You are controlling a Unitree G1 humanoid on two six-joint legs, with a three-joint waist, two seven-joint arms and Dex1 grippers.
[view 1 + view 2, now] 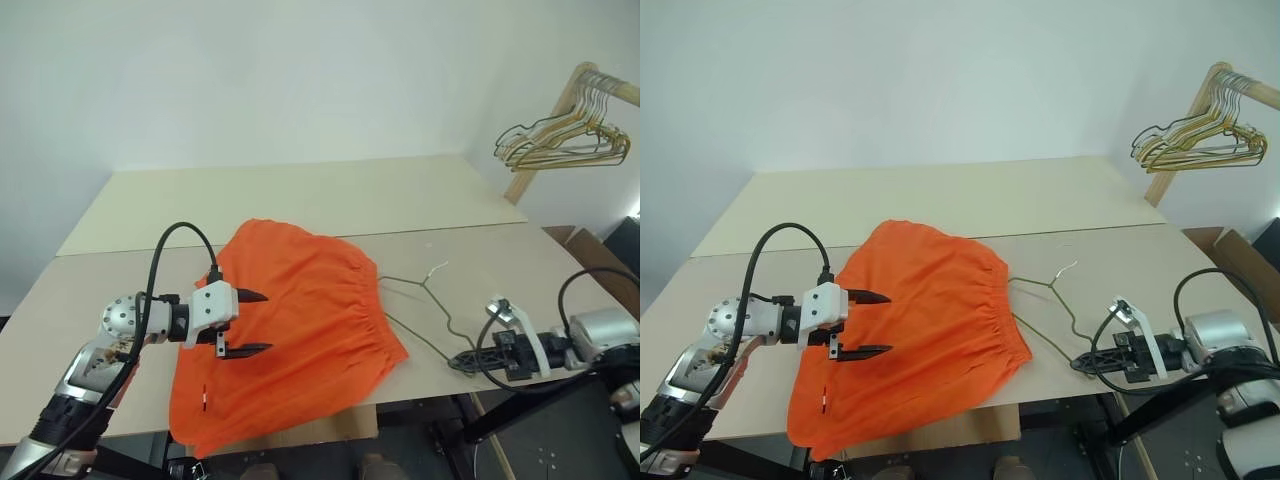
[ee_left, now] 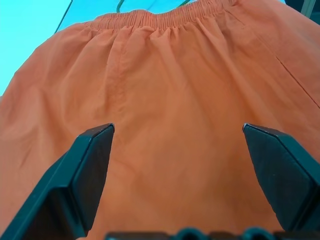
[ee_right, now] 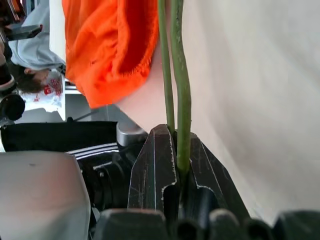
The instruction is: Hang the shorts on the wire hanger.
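Bright orange shorts (image 1: 295,320) lie spread flat on a pale table, their gathered elastic waistband on the right side and the leg hems hanging slightly over the near table edge. A small white tag shows near the lower left hem. Just right of the waistband lies a thin dark greenish wire hanger (image 1: 425,305), its hook end pale-tipped, one corner tucked under the waistband.

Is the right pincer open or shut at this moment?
Shut on the wire hanger: the right pincer has its two fingers pressed against the thin green wire.
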